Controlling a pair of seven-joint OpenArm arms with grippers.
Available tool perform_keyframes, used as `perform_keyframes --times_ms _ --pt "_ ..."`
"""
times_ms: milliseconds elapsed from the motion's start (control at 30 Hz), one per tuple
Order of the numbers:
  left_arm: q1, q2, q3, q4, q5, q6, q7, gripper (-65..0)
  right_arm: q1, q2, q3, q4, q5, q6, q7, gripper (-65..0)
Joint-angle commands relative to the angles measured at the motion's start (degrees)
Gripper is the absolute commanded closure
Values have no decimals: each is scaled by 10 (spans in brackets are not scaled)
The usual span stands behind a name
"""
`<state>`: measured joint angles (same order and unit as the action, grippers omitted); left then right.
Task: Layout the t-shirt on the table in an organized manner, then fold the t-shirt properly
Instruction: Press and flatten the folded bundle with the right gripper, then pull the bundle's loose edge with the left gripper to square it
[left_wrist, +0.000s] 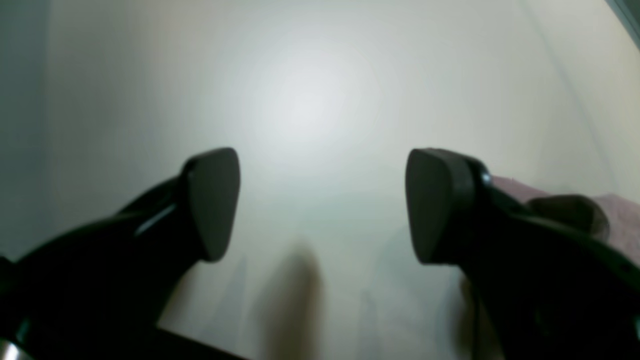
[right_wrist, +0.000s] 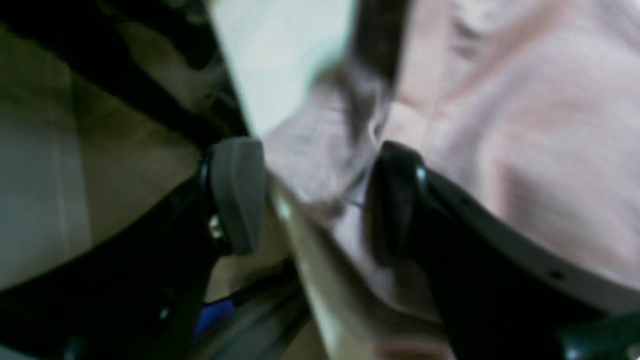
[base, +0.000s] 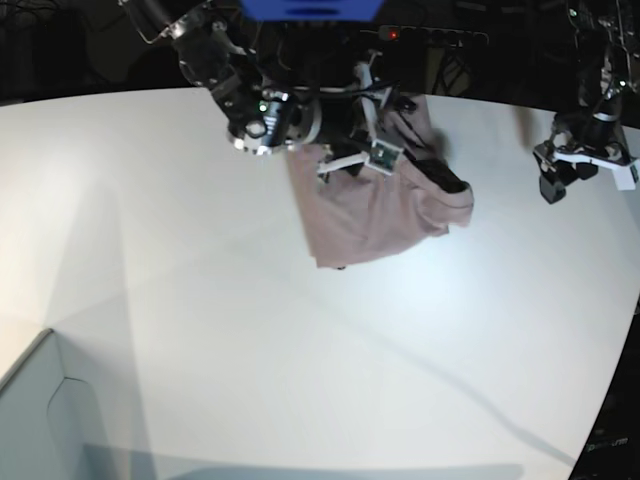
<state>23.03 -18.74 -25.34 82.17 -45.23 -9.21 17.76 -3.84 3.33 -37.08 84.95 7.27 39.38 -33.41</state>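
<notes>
The mauve t-shirt (base: 372, 212) lies crumpled near the far edge of the white table (base: 200, 290). My right gripper (base: 362, 158) hovers over its far end. In the right wrist view this gripper (right_wrist: 317, 197) is open, and a bunched fold of the t-shirt (right_wrist: 525, 125) sits loosely between the spread fingers (right_wrist: 239, 195) at the table's edge. My left gripper (base: 560, 180) hangs open to the right of the shirt, apart from it. In its own view the gripper (left_wrist: 322, 205) holds nothing above the bare table (left_wrist: 310, 90), with a corner of the t-shirt (left_wrist: 622, 225) behind the right finger.
A pale grey-blue box corner (base: 45, 405) sits at the front left. The table's curved edge (base: 612, 400) runs down the right side. Dark equipment and cables stand behind the far edge.
</notes>
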Motion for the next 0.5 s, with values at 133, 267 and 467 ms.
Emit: perform_keyframes --times_ms 133,267,467 --pt "0 -8 -3 10 -3 -4 -12 -504 7 8 -80 11 12 6 8 -365" --pt "-1 -7 -3 11 -4 -4 -12 -504 6 31 -86 40 12 6 7 -365" --pt "14 24 -6 98 -5 -4 20 -504 -5 81 -39 120 12 6 7 -365"
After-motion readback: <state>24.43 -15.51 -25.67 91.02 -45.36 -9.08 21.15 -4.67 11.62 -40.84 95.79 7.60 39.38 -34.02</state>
